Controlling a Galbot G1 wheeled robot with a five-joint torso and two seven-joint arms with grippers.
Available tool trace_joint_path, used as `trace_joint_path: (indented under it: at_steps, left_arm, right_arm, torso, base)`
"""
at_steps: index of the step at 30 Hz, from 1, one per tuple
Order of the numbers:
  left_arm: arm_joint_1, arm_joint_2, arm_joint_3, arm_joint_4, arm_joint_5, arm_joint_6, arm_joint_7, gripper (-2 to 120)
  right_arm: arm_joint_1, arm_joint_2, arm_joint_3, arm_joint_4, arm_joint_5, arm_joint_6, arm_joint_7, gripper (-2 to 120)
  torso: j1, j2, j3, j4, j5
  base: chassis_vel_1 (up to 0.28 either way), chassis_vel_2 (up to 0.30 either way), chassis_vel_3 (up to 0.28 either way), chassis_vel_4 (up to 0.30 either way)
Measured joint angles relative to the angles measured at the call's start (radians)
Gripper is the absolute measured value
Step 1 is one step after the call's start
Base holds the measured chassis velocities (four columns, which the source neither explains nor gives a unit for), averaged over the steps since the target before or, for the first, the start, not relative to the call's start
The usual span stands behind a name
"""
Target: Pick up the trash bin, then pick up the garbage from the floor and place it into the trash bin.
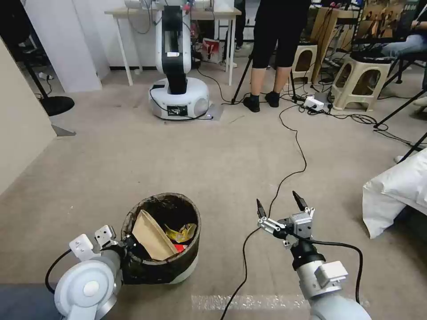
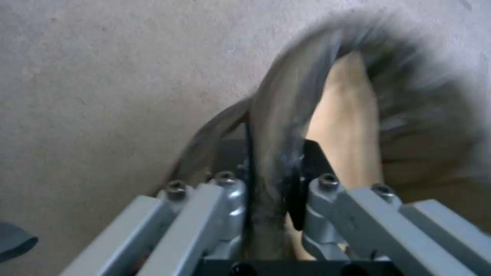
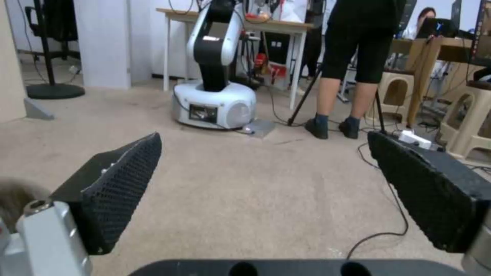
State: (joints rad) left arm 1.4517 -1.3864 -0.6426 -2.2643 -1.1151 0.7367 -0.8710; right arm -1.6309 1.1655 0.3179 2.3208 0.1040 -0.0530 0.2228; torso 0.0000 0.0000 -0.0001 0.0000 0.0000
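You saw white rounded arm housings, grey metal linkages with hex screws, black ribbed fingertips (image 3: 122,191), and black cables.

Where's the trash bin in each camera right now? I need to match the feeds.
Head view: trash bin bottom left, rim clamped by the left end effector.
Left wrist view: its lined rim runs up between the end effector's fingers.
Right wrist view: blurred dark patch beside the open right end effector, perhaps the bin; cannot tell.
Shared landmark: beige carpet.

Beige carpet (image 1: 187,160), white table (image 1: 178,13), plastic stools (image 1: 356,80), cables (image 1: 293,146)
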Motion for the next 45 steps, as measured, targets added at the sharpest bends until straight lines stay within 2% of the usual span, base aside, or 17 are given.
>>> trace_joint_path:
  at_steps: [1, 12, 14, 16, 18, 21, 28, 30, 31, 33, 35, 36, 37, 40, 41, 42, 45]
  left_arm:
    - [0.000, 0.000, 0.000, 0.000, 0.000, 0.000, 0.000, 21]
    - [-0.001, -0.001, -0.001, -0.014, 0.005, 0.000, -0.005, 63]
    - [-0.001, -0.001, -0.001, -0.016, 0.005, 0.000, -0.005, 66]
    - [0.002, -0.001, -0.003, -0.021, 0.007, 0.000, -0.005, 78]
    - [0.003, -0.001, -0.003, -0.021, 0.008, 0.000, -0.005, 81]
    - [0.009, 0.002, -0.005, -0.029, 0.014, 0.000, -0.005, 96]
    - [0.019, 0.008, -0.012, -0.057, 0.033, -0.009, 0.013, 100]
    - [0.032, 0.010, -0.016, -0.075, 0.067, -0.042, 0.053, 100]
    - [0.048, 0.011, -0.021, -0.092, 0.115, -0.079, 0.108, 100]
    - [0.054, 0.011, -0.021, -0.096, 0.133, -0.089, 0.125, 100]
    - [0.114, 0.009, -0.025, -0.116, 0.299, -0.211, 0.286, 100]
    - [0.135, 0.008, -0.026, -0.118, 0.359, -0.262, 0.336, 100]
    - [0.135, 0.008, -0.026, -0.118, 0.359, -0.262, 0.336, 100]
    - [0.218, 0.001, -0.035, -0.107, 0.579, -0.506, 0.518, 100]
    - [0.237, 0.001, -0.038, -0.099, 0.629, -0.575, 0.561, 100]
    - [0.237, 0.001, -0.038, -0.099, 0.629, -0.575, 0.561, 100]
    - [0.279, 0.001, -0.043, -0.076, 0.715, -0.738, 0.658, 100]
  right_arm:
    - [0.000, 0.000, 0.000, 0.000, 0.000, 0.000, 0.000, 100]
    - [0.002, -0.003, -0.001, 0.000, 0.001, -0.001, 0.000, 100]
    - [0.002, -0.003, -0.001, 0.000, 0.001, -0.002, 0.000, 100]
    - [0.007, -0.004, -0.004, 0.000, 0.003, -0.004, 0.000, 100]
    - [0.008, -0.004, -0.004, 0.000, 0.003, -0.005, 0.000, 100]
    - [0.015, -0.005, -0.009, 0.000, 0.006, -0.008, 0.000, 100]
    - [0.018, -0.007, -0.015, 0.000, 0.007, -0.010, 0.001, 100]
    - [0.019, -0.007, -0.015, 0.001, 0.009, -0.011, 0.002, 100]
    - [0.021, -0.008, -0.015, 0.002, 0.011, -0.011, 0.002, 100]
    - [0.022, -0.008, -0.015, 0.002, 0.011, -0.011, 0.002, 100]
    - [0.026, -0.010, -0.014, 0.003, 0.016, -0.013, 0.002, 100]
    - [0.027, -0.011, -0.013, 0.003, 0.017, -0.014, 0.002, 100]
    - [0.027, -0.011, -0.013, 0.003, 0.017, -0.014, 0.002, 100]
    - [0.024, -0.008, -0.002, 0.009, 0.018, -0.021, 0.002, 100]
    - [0.014, -0.002, 0.008, 0.013, 0.014, -0.021, 0.001, 100]
    - [0.014, -0.002, 0.008, 0.013, 0.014, -0.021, 0.001, 100]
    - [-0.027, 0.026, 0.042, 0.029, -0.005, -0.021, -0.003, 100]
  torso:
    - [0.000, 0.000, 0.000, 0.0000, 0.0000]
    - [0.000, 0.000, 0.000, 0.0000, 0.0000]
    - [0.000, 0.000, 0.000, 0.0000, 0.0000]
    - [0.000, 0.000, 0.000, 0.0000, 0.0000]
    - [0.000, 0.000, 0.000, 0.0000, 0.0000]
    - [0.000, 0.000, 0.000, 0.0000, 0.0000]
    - [0.000, 0.000, 0.000, 0.0000, 0.0000]
    - [0.000, 0.000, 0.000, -0.0001, 0.0000]
    - [0.000, 0.000, 0.000, 0.0000, 0.0000]
    - [0.000, 0.000, 0.000, -0.0001, 0.0000]
    - [0.000, 0.000, 0.000, 0.0000, 0.0000]
    - [0.000, 0.000, 0.000, 0.0000, 0.0000]
    - [0.000, 0.000, 0.000, 0.0000, 0.0000]
    - [0.000, 0.000, 0.000, 0.0003, 0.0001]
    - [0.000, 0.000, 0.000, 0.0004, 0.0000]
    - [0.000, 0.000, 0.000, 0.0004, 0.0000]
    - [0.000, 0.000, 0.000, -0.0001, 0.0000]
  base:
    - [0.000, 0.000, 0.000, 0.000]
    - [0.000, 0.000, 0.000, 0.000]
    - [0.000, 0.000, 0.000, 0.000]
    - [0.000, 0.000, 0.000, 0.000]
    - [0.000, 0.000, 0.000, 0.000]
    - [0.000, 0.000, 0.000, 0.000]
    - [0.000, 0.000, 0.000, 0.000]
    - [0.000, 0.000, 0.000, 0.000]
    - [0.000, 0.000, 0.000, 0.000]
    - [0.000, 0.000, 0.000, 0.000]
    - [0.000, 0.000, 0.000, 0.000]
    - [0.000, 0.000, 0.000, 0.000]
    - [0.000, 0.000, 0.000, 0.000]
    - [0.000, 0.000, 0.000, 0.000]
    - [0.000, 0.000, 0.000, 0.000]
    - [0.000, 0.000, 0.000, 0.000]
    - [0.000, 0.000, 0.000, 0.000]
